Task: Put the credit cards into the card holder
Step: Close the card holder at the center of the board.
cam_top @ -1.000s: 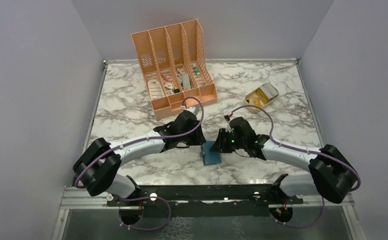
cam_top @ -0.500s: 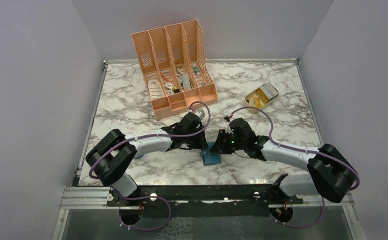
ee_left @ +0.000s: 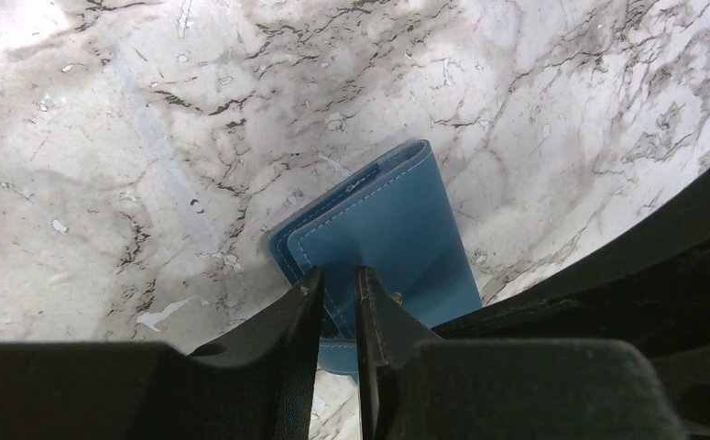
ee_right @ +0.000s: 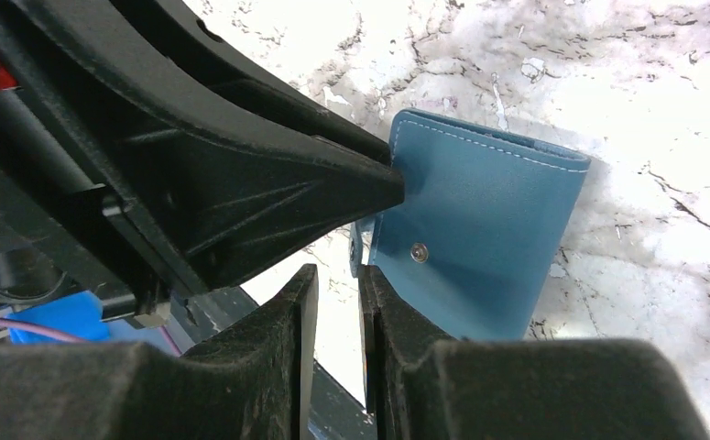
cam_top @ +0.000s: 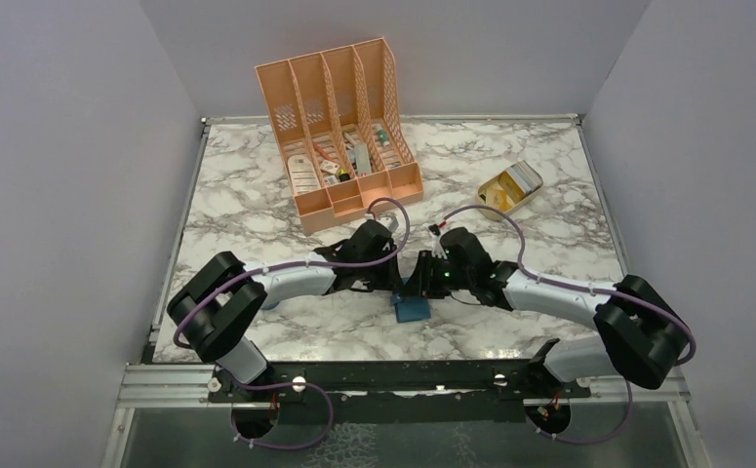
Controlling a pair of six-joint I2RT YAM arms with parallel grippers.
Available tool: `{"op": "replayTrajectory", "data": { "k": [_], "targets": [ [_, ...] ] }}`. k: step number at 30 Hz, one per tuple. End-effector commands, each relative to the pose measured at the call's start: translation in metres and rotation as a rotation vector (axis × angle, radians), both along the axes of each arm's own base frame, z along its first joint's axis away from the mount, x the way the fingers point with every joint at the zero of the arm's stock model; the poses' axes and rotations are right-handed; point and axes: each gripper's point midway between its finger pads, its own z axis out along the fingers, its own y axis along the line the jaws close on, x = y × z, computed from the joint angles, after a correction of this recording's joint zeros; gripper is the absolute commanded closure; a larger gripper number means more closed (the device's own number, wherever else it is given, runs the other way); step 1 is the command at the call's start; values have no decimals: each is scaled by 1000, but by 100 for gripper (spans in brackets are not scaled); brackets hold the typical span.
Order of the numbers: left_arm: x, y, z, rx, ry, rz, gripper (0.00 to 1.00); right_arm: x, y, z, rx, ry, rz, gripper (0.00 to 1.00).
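The card holder (cam_top: 413, 310) lies on the table (cam_top: 247, 219), desk organizer (cam_top: 305, 97) well behind it.

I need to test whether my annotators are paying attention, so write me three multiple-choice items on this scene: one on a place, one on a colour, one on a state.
1. The card holder lies:
A. in the peach organizer
B. on the table, between the left gripper and the right gripper
C. in the tan tray

2. The card holder is:
A. teal-blue
B. red
C. black

3. The left gripper is:
A. wide open over the tan tray
B. hanging clear of everything
C. pinched on the card holder's edge

Key:
1 B: the top view shows it on the marble between the two arm tips.
2 A: both wrist views show it teal-blue.
3 C: the left wrist view shows its fingers closed on the edge.
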Motion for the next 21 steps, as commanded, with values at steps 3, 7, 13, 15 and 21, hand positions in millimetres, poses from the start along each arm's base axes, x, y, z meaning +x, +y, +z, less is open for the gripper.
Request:
{"op": "replayTrajectory", "data": {
  "k": [3,7,13,15,21],
  "targets": [
    [2,7,-2,23,-24,9,79,5,12,4,15,-6,14,76],
    [2,7,-3,24,-23,9,78,6,13,1,6,-4,13,76],
    [1,8,-4,25,-19,9,78,7,16,-1,5,1,20,78],
    [1,8,-3,25,-19,9,79,6,16,-2,4,4,23,81],
    [2,11,-6,40,-21,17,78,10,14,2,-3,-22,13,99]
  ]
}}
